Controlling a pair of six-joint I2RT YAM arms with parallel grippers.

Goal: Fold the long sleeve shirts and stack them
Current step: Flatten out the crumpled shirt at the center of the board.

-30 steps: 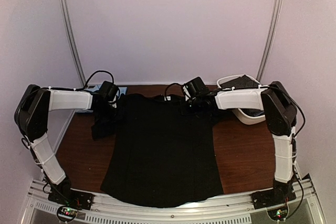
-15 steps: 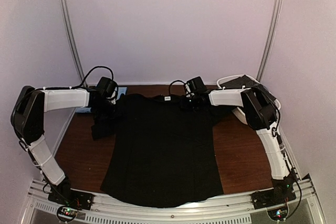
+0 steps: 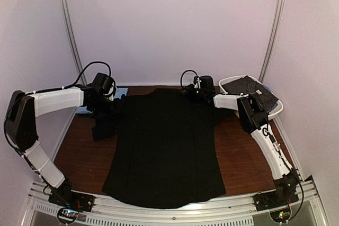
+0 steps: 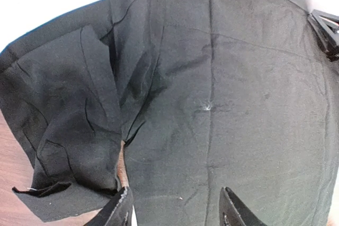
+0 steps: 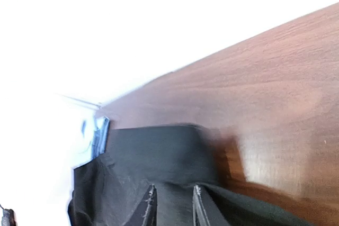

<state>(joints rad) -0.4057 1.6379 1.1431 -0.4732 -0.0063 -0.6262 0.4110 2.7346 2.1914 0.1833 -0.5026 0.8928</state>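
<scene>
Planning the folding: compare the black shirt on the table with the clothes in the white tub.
The black shirt lies spread out across the table; the clothes sit piled in the tub. The shirt looks plain black; the clothes look greyer. Both are dark cloth.

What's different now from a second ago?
The right tool reached toward the far edge, pulling the collar of the black shirt along. The left tool rose slightly, still open. The shirt's body, bunched sleeve and white tub stayed put.
</scene>
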